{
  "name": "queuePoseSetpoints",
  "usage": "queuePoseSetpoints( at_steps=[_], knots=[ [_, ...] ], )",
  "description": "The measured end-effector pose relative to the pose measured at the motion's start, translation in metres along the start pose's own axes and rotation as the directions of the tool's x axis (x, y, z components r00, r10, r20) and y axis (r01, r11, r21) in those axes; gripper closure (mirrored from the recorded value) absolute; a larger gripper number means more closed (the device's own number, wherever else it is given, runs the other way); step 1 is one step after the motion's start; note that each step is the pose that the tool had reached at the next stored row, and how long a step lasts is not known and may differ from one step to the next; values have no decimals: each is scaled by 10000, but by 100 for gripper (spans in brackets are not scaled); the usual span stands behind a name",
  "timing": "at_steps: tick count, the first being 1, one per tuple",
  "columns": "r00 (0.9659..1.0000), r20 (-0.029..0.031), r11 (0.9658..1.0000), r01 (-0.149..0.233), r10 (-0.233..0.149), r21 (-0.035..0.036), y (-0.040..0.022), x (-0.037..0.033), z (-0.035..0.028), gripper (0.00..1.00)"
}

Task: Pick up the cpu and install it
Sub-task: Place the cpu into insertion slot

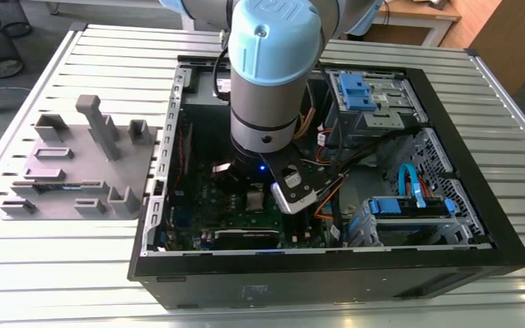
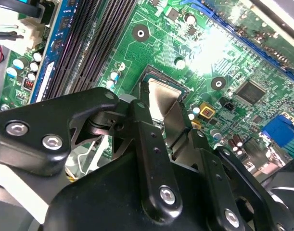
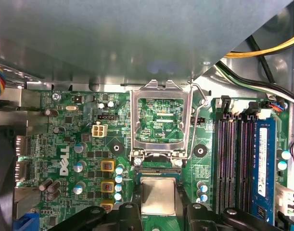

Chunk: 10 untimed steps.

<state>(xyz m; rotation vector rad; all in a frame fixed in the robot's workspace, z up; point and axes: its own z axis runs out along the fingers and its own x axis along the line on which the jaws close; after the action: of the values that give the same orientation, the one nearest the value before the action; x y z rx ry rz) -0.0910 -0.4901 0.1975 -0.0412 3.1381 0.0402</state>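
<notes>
Cpu, a small flat silvery-grey square chip (image 3: 159,195), is at the green motherboard (image 3: 65,130) socket. My black claw (image 3: 159,206) is clamped on its opposite edges (8 o'clock of the black case (image 1: 481,225) centre, exterior view). I judge this the seating step; the next move calls for level, square alignment.

cpu (image 3: 158,196) silvery-grey | motherboard (image 3: 65,126) green | hand (image 3: 159,211) black | socket frame (image 3: 135,120) silver | computer case (image 1: 335,280) black

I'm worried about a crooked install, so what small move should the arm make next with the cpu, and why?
Probably a slight straight descent before releasing. The gripper holds the cpu squarely over the socket, beside the flipped-open socket frame, and whether it is fully seated can't be told.
</notes>
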Motion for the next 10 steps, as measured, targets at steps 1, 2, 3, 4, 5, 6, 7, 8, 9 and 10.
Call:
queuePoseSetpoints(
  at_steps=[1, 2, 3, 4, 5, 6, 7, 8, 9, 10],
  knots=[
    [10000, 0, 10000, 2, -2, 2, -1, 0, 12, 62],
    [10000, 0, 10000, 6, -6, 2, -1, 0, 25, 62],
    [10000, -1, 10000, 11, -11, 4, -2, 0, 29, 62],
    [10000, -3, 10000, 12, -12, 5, -2, 0, 29, 62],
    [10000, -3, 10000, 13, -13, 6, -2, 0, 28, 62],
    [10000, -3, 10000, 13, -13, 6, -1, 0, 29, 62],
    [10000, -3, 10000, 13, -13, 6, -2, 0, 29, 62],
    [10000, -3, 10000, 13, -13, 6, -1, 0, 29, 62],
    [10000, -2, 10000, 13, -13, 5, -1, 0, 29, 62],
    [10000, -4, 10000, 13, -13, 5, -1, 0, 29, 62]
  ],
)
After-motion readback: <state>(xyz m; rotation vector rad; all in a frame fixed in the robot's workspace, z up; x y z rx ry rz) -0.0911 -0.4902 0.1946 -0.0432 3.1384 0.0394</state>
